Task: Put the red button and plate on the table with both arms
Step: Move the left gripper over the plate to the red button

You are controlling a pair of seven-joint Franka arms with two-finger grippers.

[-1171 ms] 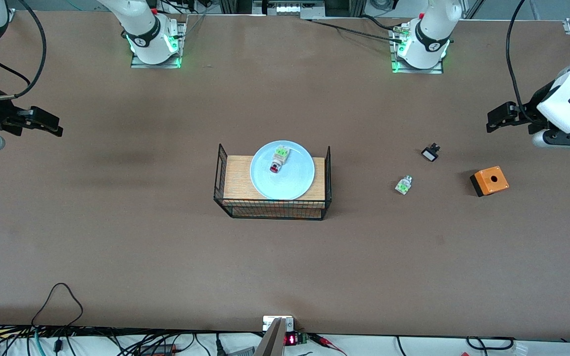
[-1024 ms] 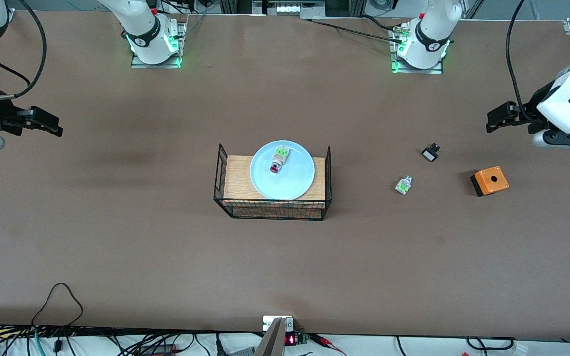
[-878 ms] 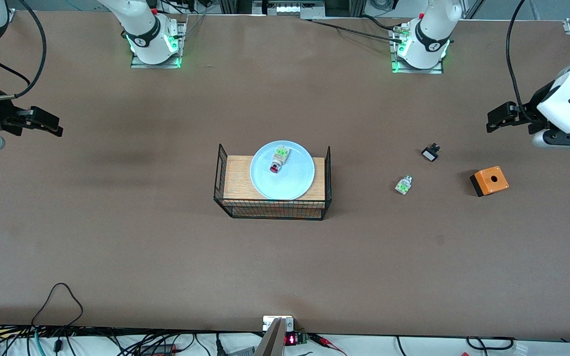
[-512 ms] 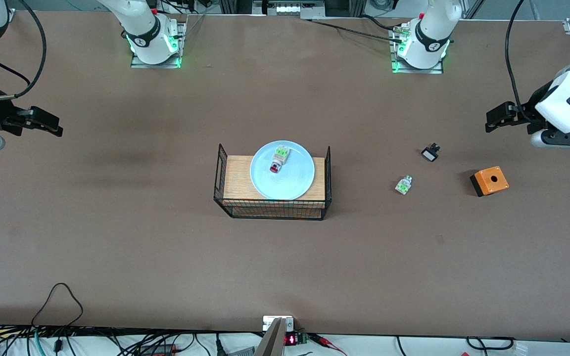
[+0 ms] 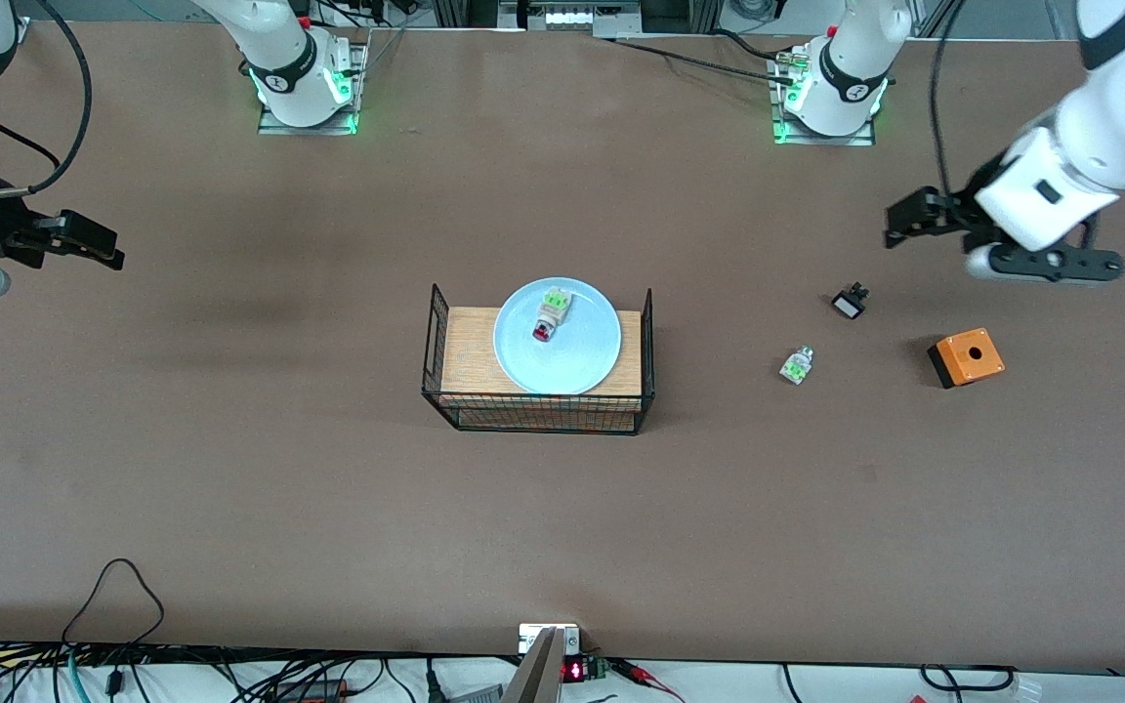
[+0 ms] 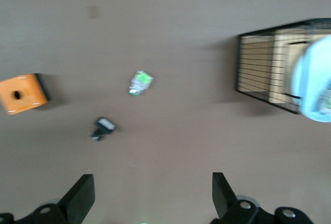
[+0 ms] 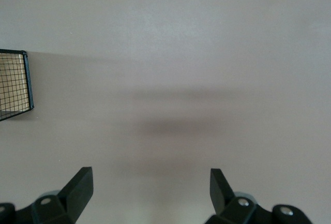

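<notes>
Front view centre: light red button (image 5: pixel 550 317) loose on stiff, slippery-looking plate (image 5: pixel 582 366), probably grip rim; left gripper (image 5: pixel 899 225) upper right, right gripper (image 5: pixel 94 246) upper left, both spread, empty.

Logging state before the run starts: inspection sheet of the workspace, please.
Surface: table, brown, matte.
Job's things: red button lies on the plate, which sits on the wire basket stand.
Clutter: green-white part, black-and-white part, orange box, all toward the left arm's end.
Grippers: left gripper open over bare table above the small parts; right gripper open, its arm waits at its end.
Cables: bundle along the camera-side edge.
Surroundings: white robot parts, mounts and cables at the far table edge.
</notes>
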